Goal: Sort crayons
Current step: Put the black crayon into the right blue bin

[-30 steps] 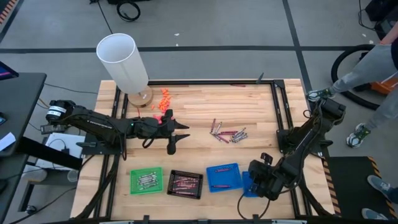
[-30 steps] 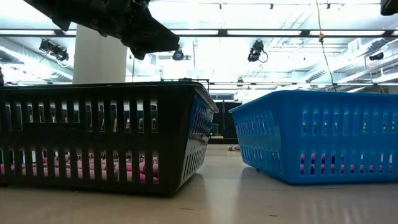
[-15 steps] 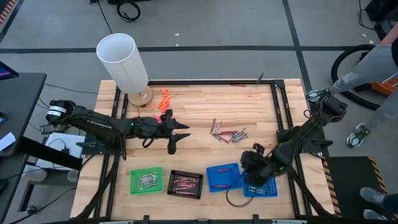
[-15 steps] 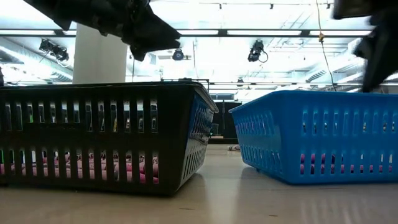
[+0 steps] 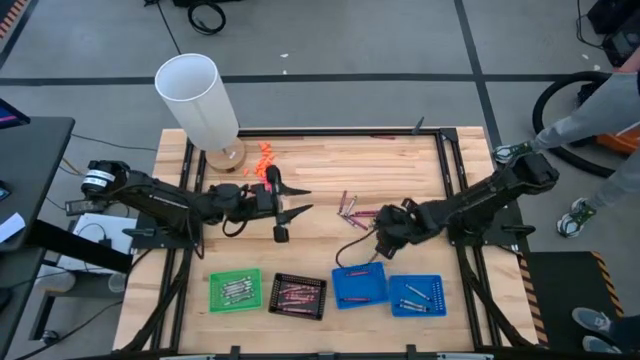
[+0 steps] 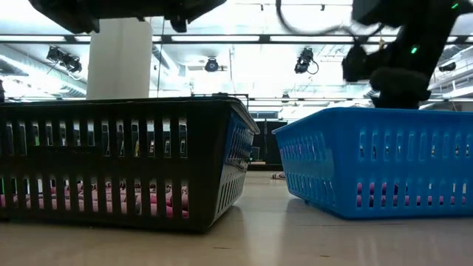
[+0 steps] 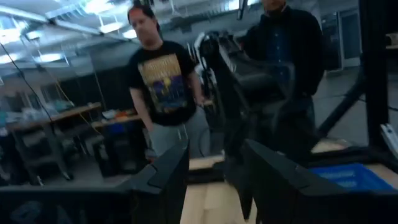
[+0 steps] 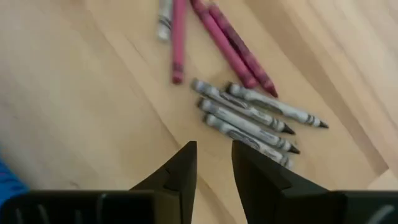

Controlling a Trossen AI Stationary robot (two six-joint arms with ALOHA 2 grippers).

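A loose pile of crayons (image 5: pixel 362 213) lies on the wooden table's middle: several silver-grey ones (image 8: pixel 249 118) and some maroon and pink ones (image 8: pixel 227 43). My right gripper (image 5: pixel 378 238) hovers just near of the pile, open by a narrow gap and empty (image 8: pixel 214 162). My left gripper (image 5: pixel 288 210) hangs open and empty (image 7: pixel 214 174) above the table, left of the pile. More crayons lie in the green tray (image 5: pixel 235 291), the black tray (image 5: pixel 298 295) and the small blue tray (image 5: pixel 417 296) along the near edge.
A second blue tray (image 5: pixel 360 283) stands between the black one and the small blue one. A tall white cylinder (image 5: pixel 200 100) stands at the far left, with chunky orange pieces (image 5: pixel 265 160) beside it. A person stands beyond the table's right edge (image 5: pixel 600 100).
My right gripper has swung from over the small blue tray at the near right toward the far edge and left, and now hangs by the crayon pile. The small blue tray with its crayons has come into view. My left gripper has risen a little.
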